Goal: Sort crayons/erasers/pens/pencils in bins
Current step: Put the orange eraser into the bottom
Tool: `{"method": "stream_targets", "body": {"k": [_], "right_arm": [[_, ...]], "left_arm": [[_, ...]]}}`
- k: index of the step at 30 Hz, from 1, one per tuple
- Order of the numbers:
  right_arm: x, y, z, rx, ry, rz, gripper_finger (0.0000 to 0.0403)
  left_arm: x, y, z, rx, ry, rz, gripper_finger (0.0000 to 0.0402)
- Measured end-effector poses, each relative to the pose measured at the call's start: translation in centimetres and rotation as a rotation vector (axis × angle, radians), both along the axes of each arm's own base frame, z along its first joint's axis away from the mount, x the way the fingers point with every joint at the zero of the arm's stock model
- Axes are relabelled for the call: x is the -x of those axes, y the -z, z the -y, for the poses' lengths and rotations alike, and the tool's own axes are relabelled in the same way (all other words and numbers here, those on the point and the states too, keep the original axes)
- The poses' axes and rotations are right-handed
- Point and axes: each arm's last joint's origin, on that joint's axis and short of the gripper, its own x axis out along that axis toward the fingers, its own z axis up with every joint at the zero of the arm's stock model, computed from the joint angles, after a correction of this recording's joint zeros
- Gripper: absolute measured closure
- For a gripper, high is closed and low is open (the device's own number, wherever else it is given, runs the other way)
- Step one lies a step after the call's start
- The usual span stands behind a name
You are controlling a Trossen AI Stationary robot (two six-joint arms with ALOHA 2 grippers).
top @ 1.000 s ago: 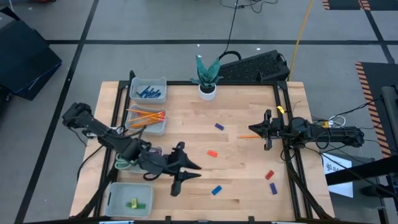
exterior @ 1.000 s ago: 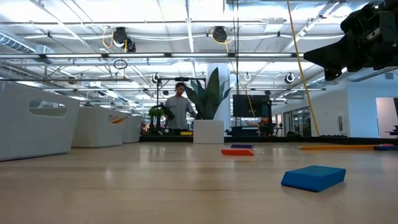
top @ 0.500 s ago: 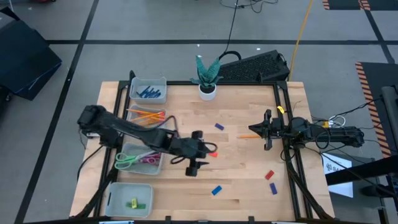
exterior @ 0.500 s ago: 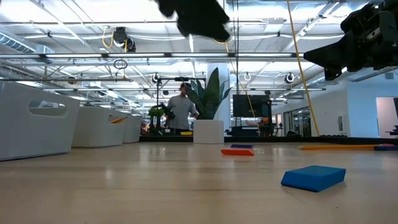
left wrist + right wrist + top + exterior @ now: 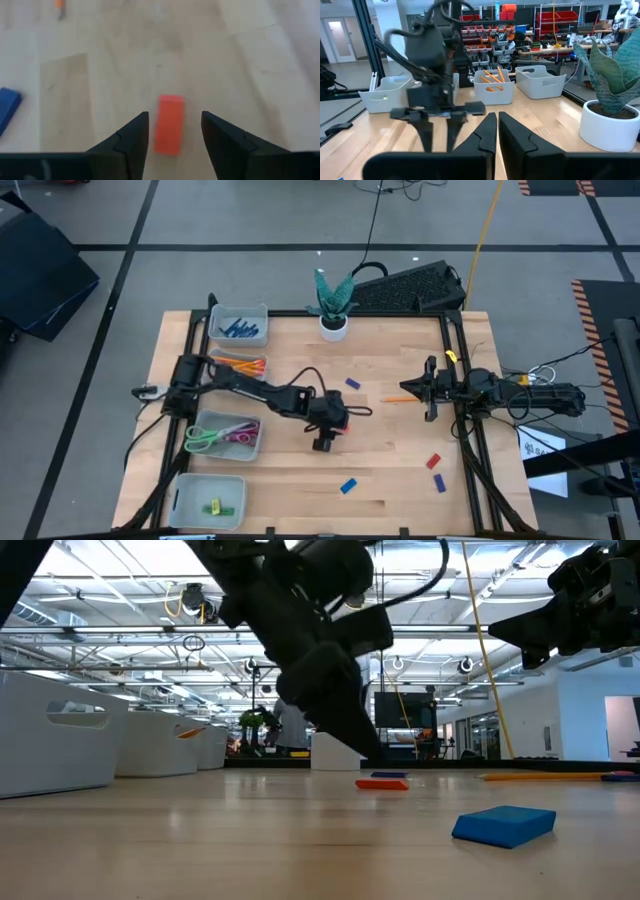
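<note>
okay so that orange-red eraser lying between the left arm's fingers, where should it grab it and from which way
Grip the orange-red eraser across its two long edges, near the middle, coming straight down from above. It lies flat on the table, and the left tool is open with one finger on each long side, so closing there probably holds it square.

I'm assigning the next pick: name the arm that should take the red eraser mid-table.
Left. The left gripper hangs open right over the red eraser, which lies between its fingers. The right gripper waits shut at the table's right edge, well away from it.
</note>
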Motion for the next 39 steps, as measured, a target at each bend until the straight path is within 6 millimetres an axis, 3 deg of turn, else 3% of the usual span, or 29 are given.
{"method": "stream_targets", "body": {"k": [7,16,26,33,39], "right_arm": [[0.0,0.0,0.0,0.0,0.0,0.0,0.039],[0.0,0.0,0.0,0.0,0.0,0.0,0.039],[0.0,0.0,0.0,0.0,0.0,0.0,0.039],[0.0,0.0,0.0,0.0,0.0,0.0,0.039],[0.0,0.0,0.0,0.0,0.0,-0.001,0.039]], "left_arm": [[-0.3,2.0,-0.8,0.012,-0.034,-0.042,0.0235],[-0.7,3.2,-1.1,0.004,-0.04,-0.054,0.0212],[-0.4,4.9,-0.7,0.023,0.005,-0.124,0.0309],[-0.1,4.1,-0.2,0.029,-0.014,-0.126,0.0343],[1.3,0.4,0.8,0.085,-0.053,-0.135,0.0338]]}}
